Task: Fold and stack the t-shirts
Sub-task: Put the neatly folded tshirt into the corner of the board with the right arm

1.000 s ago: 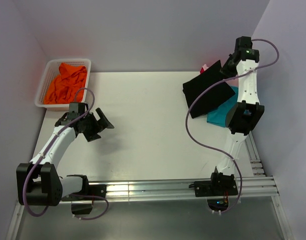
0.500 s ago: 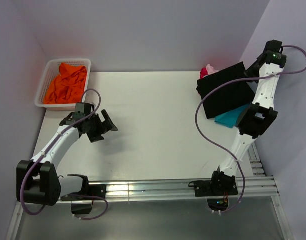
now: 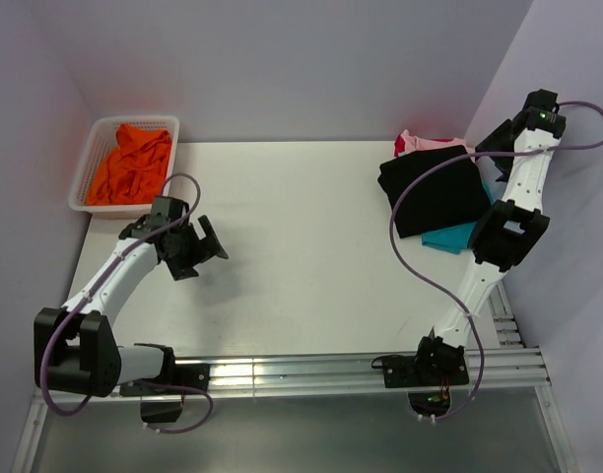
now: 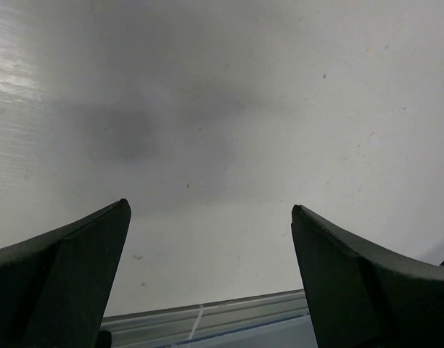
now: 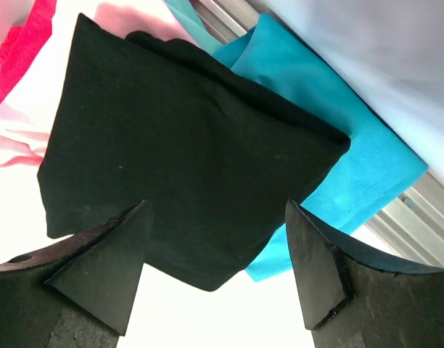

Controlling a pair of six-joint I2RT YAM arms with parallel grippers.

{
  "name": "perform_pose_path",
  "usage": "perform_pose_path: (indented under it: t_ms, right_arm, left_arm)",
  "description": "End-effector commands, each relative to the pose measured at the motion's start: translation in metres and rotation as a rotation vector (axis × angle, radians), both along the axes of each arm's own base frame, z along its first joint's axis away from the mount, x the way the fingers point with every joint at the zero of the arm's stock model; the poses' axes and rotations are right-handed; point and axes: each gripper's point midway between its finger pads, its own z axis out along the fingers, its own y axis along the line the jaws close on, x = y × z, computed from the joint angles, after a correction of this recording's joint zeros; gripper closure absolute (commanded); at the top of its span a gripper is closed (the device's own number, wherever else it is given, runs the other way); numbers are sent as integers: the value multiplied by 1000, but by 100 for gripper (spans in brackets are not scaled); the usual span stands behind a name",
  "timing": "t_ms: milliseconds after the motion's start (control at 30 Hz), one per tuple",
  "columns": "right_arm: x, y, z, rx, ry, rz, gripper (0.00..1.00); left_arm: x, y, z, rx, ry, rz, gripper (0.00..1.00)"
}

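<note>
On table (image 3: 301, 217), far right, black tee (image 3: 435, 192) lies folded atop teal tee (image 3: 449, 237); orange tee (image 3: 132, 163) crumpled in basket (image 3: 134, 119). Right tool (image 5: 216, 217) & left tool (image 4: 209, 210) both wide, empty. We'd pinch orange by one edge w/ left, lift clear.

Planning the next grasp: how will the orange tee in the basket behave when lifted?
Likely floppy: the orange tee lies crumpled in folds, so it should drape from one pinch point. Probably light, but bunched cloth may catch the basket wall and drag the basket along.
</note>
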Motion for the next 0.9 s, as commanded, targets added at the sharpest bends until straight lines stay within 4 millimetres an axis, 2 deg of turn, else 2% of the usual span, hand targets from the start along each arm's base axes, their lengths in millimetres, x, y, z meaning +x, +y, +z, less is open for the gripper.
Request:
perform_pose_path:
  t_ms: [0,67,100,167,200,233,267,300,333,367,400,433,467,533,567,600,700,733,767,800,833,867]
  right_arm:
    - [-20,-15,19,-17,-15,-84,19]
    - [-28,-2,28,-14,-16,-73,19]
    - [-33,12,54,-17,-70,-46,19]
    - [-39,38,70,-22,-90,-12,19]
    - [-49,53,98,-41,-149,5,19]
    - [-54,67,105,-47,-159,24,19]
    - [-65,97,114,-46,-178,73,19]
    - [-71,113,115,-46,-187,103,19]
    - [-77,134,112,-24,-197,142,19]
    - [-89,166,102,-2,-225,203,19]
    - [-95,183,95,27,-243,236,19]
    - [-102,199,86,59,-253,268,20]
    - [-120,225,68,118,-250,332,20]
    - [-140,245,51,138,-223,377,21]
    - [-158,260,36,145,-201,428,21]
    - [-169,273,29,149,-191,469,21]
    - [-201,292,8,155,-162,565,21]
    - [-207,293,3,152,-147,581,21]
    - [-219,292,-6,143,-113,602,21]
    - [-223,290,-10,134,-97,606,21]
    - [-228,288,-17,127,-79,609,21]
    - [-231,287,-16,115,-88,624,21]
  left_arm:
    - [34,9,63,55,-160,48,1]
    - [41,13,90,63,-205,80,1]
    - [52,15,122,59,-280,102,1]
    - [59,22,149,76,-337,157,0]
    - [63,25,173,71,-382,188,1]
    - [67,35,182,106,-407,234,0]
    - [72,39,199,114,-450,260,1]
    - [75,41,205,123,-467,273,1]
    - [80,47,209,143,-480,296,0]
    - [86,47,207,149,-468,297,0]
    - [91,47,219,148,-487,297,0]
    - [96,48,222,152,-484,303,1]
    - [101,49,223,157,-479,303,1]
    - [117,51,226,180,-468,301,1]
    - [127,54,217,209,-444,307,0]
    - [134,57,228,216,-467,311,1]
    - [160,67,235,236,-486,318,0]
    - [167,75,235,242,-491,330,0]
    - [181,79,225,253,-473,335,1]
    - [191,85,235,252,-495,351,0]
    - [199,99,233,262,-487,384,1]
    - [214,104,213,270,-442,393,1]
